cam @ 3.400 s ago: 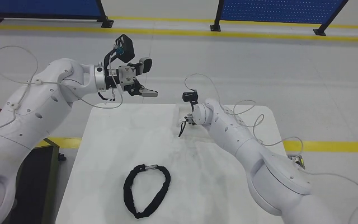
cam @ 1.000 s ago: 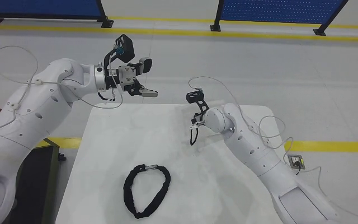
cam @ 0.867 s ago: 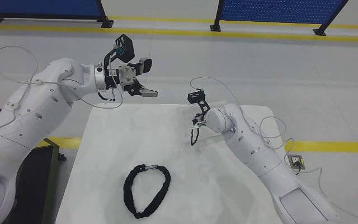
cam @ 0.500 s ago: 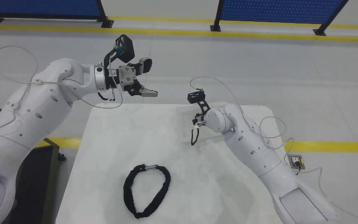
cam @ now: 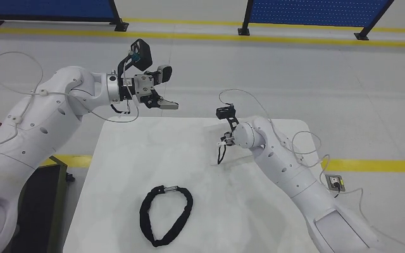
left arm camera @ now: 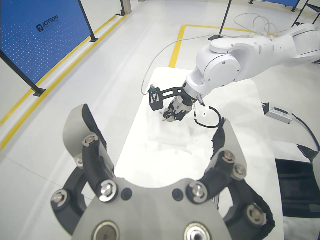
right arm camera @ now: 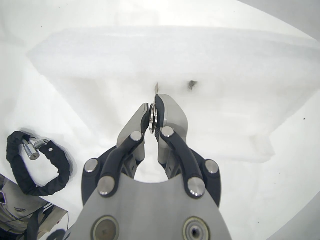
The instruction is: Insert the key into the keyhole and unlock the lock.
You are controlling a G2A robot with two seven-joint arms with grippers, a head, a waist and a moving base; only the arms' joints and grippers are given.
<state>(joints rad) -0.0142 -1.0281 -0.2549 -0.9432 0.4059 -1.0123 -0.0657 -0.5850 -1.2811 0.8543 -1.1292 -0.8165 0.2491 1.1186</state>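
Right claw (right arm camera: 150,104): nearly closed, its pads (right arm camera: 144,119) pinching the round metal head of the key (right arm camera: 153,117). The thin blade pokes out past the tips.
Claw position: low over the far half of the table (cam: 126,158), blade aimed down at it. Whether the blade tip touches the surface cannot be told.
Lock (cam: 168,188): a small silver barrel joining the ends of a black sleeved chain (cam: 152,221). The chain lies in a loose loop on the near half of the table, left of middle and well apart from the key. Nothing holds it.
Keyhole: in the right wrist view, a dark spot on the barrel's end is probably it.
Left claw (cam: 168,105): spread wide and empty, in the air past the table's far left corner, far from the lock.
Step in hand: the key appears secured; carrying it to the barrel and lining it up are not yet done.
Risk, grip: the hold is on a small round head, so the key may swivel between the pads when the blade meets resistance, and the blade would then miss the slot.
Risk, lock: the barrel rests free on a limp chain, so a push from the key would likely slide or roll it rather than seat the blade, unless the left claw steadies it first.
Risk, turning: twisting an unheld barrel would probably spin the whole lock rather than the cylinder.
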